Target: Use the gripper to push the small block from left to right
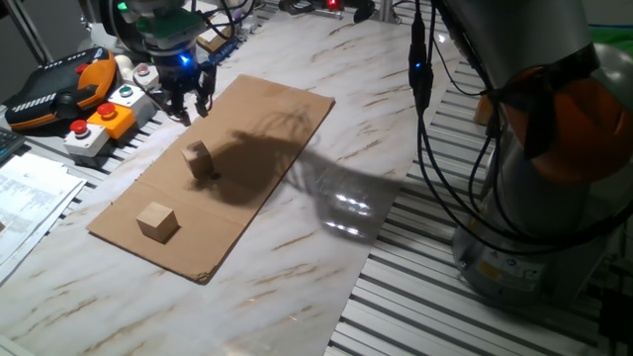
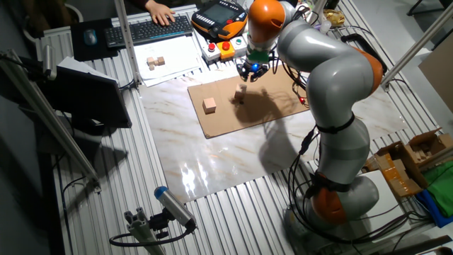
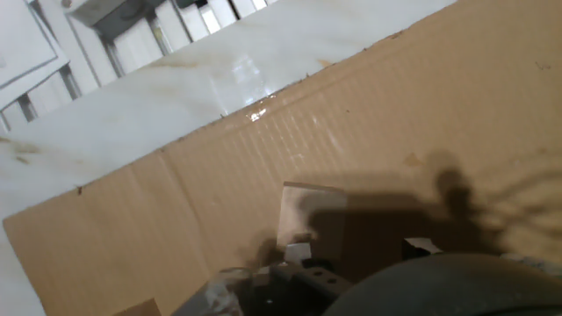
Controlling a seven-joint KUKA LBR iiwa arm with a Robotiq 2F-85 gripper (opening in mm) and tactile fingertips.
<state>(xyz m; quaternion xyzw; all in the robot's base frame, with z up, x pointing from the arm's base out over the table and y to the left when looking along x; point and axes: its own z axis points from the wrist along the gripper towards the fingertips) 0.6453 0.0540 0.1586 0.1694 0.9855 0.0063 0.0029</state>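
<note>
A small wooden block [image 1: 199, 159] stands upright on a brown cardboard sheet [image 1: 267, 129] that lies on the marble table. A wider wooden cube [image 1: 157, 222] sits on the same sheet, nearer the front corner. My gripper [image 1: 191, 103], black with a blue light above it, hangs just beyond the small block, apart from it, with its fingers mostly closed and nothing between them. From the other fixed view the gripper [image 2: 252, 71] is above the small block [image 2: 241, 94], and the cube [image 2: 209, 105] is to the left. In the hand view the small block [image 3: 307, 213] lies just ahead in shadow.
Button boxes [image 1: 99, 124] and an orange teach pendant [image 1: 59, 84] sit at the table's left edge beside papers [image 1: 30, 198]. The arm's base [image 1: 554, 148] and cables stand at the right. A keyboard [image 2: 159, 30] and two spare blocks [image 2: 156, 62] lie beyond the table.
</note>
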